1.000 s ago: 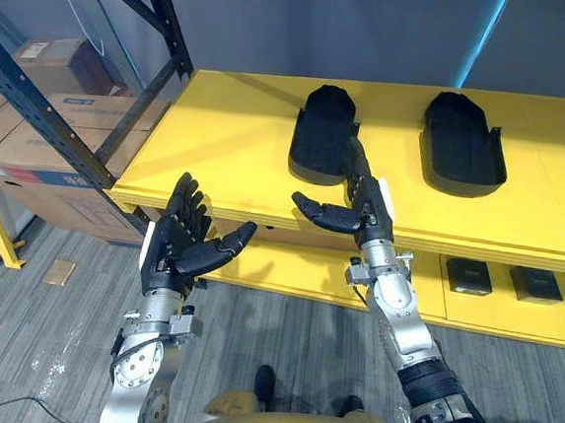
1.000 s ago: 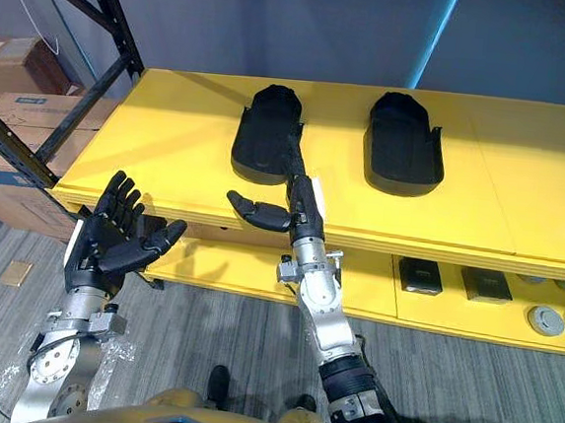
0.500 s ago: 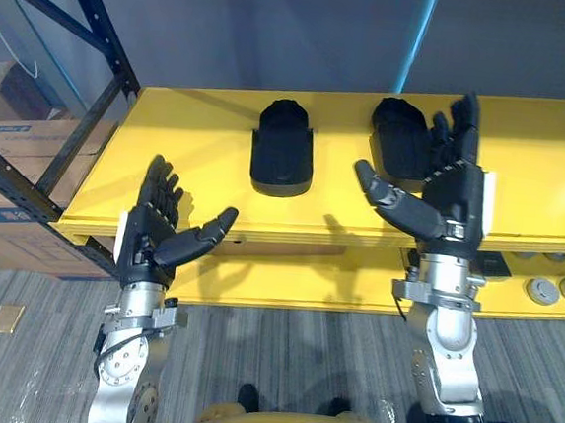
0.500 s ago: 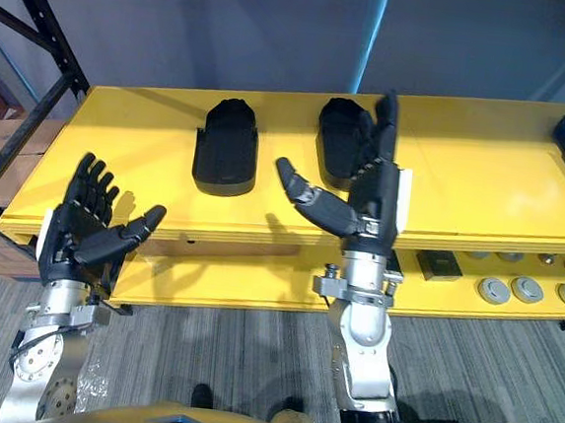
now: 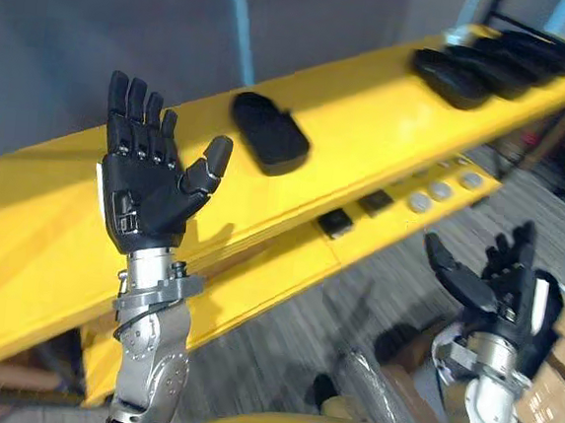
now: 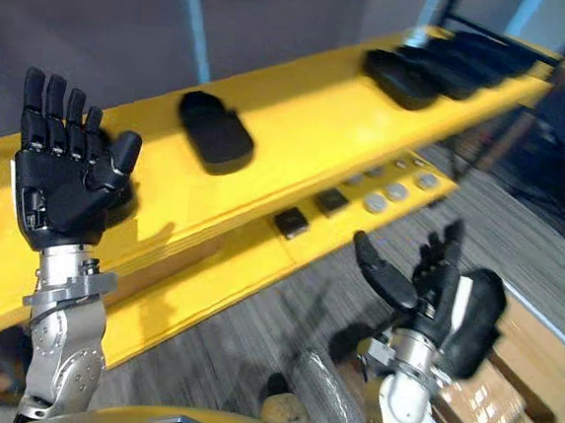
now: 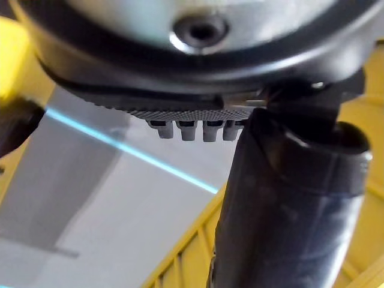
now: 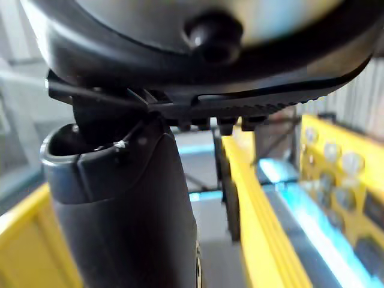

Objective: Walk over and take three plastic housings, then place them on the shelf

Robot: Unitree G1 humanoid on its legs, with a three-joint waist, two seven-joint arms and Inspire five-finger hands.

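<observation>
A black plastic housing (image 5: 270, 133) lies alone on the yellow shelf top (image 5: 371, 101). Further along, near the shelf's far right end, several more black housings (image 5: 473, 75) lie close together. My left hand (image 5: 146, 185) is raised in front of the shelf's left part, open, fingers straight and upright, holding nothing. My right hand (image 5: 501, 292) hangs over the floor at the lower right, open and empty, well clear of the shelf. Each wrist view looks past its own straight thumb, the left hand's (image 7: 288, 204) and the right hand's (image 8: 126, 210).
A lower yellow shelf level (image 5: 287, 271) carries small black blocks (image 5: 355, 213) and round grey parts (image 5: 443, 186). Cardboard boxes (image 6: 504, 389) stand in a bin on the grey floor at the lower right. A dark rack upright (image 6: 454, 4) rises at the shelf's far right end.
The whole picture has swung: the camera turned right along the shelf. My left hand has risen with fingers upright. My right hand has moved from in front of the shelf to over the floor.
</observation>
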